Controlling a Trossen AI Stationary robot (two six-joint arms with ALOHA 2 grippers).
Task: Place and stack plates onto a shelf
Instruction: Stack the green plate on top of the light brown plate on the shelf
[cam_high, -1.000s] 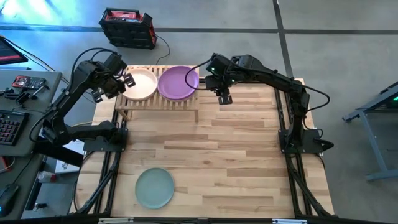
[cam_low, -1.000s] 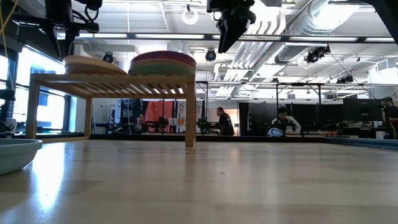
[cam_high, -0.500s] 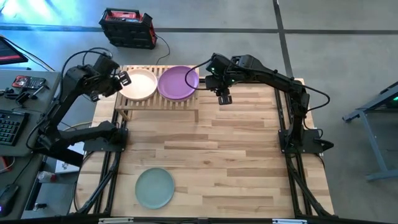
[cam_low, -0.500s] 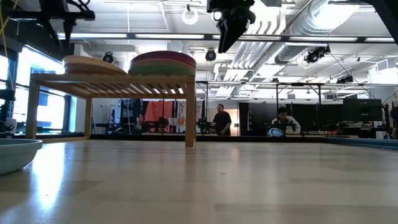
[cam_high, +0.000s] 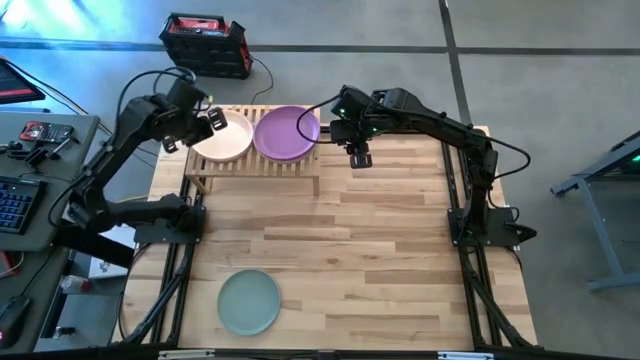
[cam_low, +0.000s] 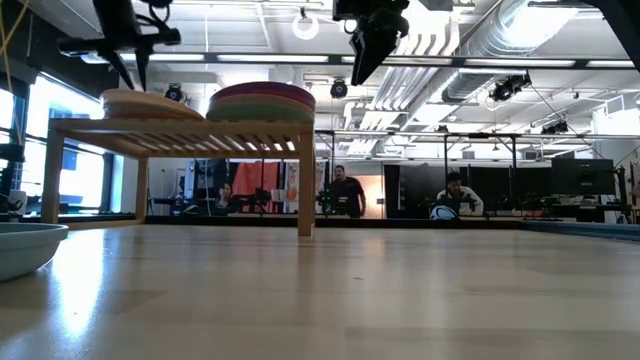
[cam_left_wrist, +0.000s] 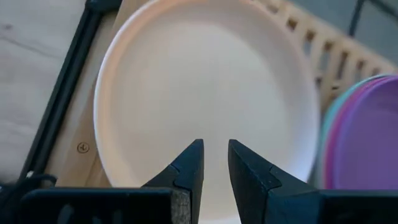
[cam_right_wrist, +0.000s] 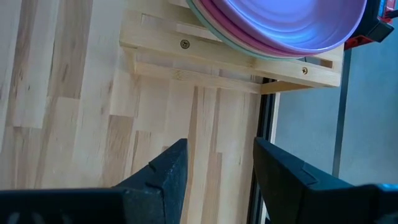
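Note:
The light-wood slatted shelf (cam_high: 300, 166) (cam_low: 180, 135) stands at the table's far left. It carries two stacks: a pale peach-topped plate (cam_high: 228, 135) (cam_left_wrist: 205, 81) on the left and a purple-topped stack (cam_high: 288, 132) (cam_right_wrist: 280, 25) (cam_low: 262, 98) of several plates on the right. A sage green plate (cam_high: 248, 301) (cam_low: 20, 245) rests on the tabletop near the near edge. My left gripper (cam_high: 212, 121) (cam_left_wrist: 215, 146) hovers above the pale plate's left part, fingers narrowly open. My right gripper (cam_high: 358, 157) (cam_right_wrist: 221, 152) hangs open above the table, right of the shelf.
A black and red case (cam_high: 205, 45) sits on the floor beyond the table's far edge. A desk with a keyboard (cam_high: 15, 205) stands left of the table. People (cam_low: 455, 195) show in the room behind. Bare tabletop (cam_high: 380, 240) stretches between the shelf and the green plate.
My left gripper drew back toward the table's left edge and rose, then swung back toward the right, over the pale plate's left part. The plates and the shelf stayed where they were.

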